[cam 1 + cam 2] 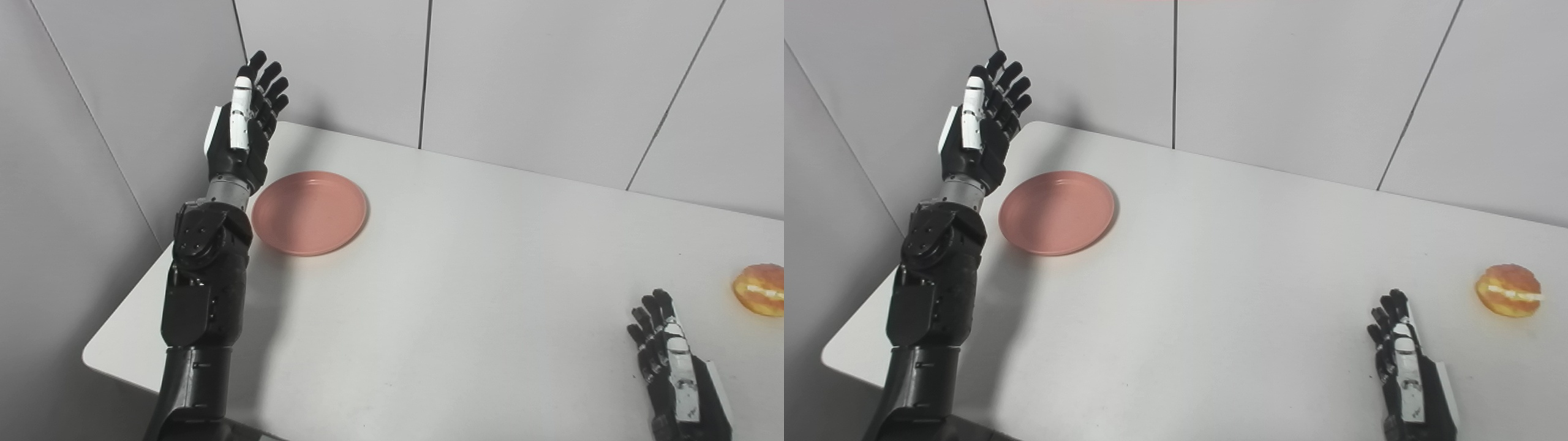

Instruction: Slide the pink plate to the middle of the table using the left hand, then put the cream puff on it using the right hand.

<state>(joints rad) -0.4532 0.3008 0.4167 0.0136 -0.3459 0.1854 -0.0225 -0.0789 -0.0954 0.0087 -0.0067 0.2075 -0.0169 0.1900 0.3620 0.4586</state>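
The pink plate lies empty on the white table, near its far left corner. My left hand is raised upright just left of the plate, open, fingers slightly bent and spread, not touching it. The cream puff, golden with a white filling, sits at the table's right side. My right hand rests low at the front right, open and empty, fingers pointing away, a short way left of and nearer than the puff.
Grey panel walls stand close behind the table and along its left side. The table's left front corner is rounded, beside my left forearm.
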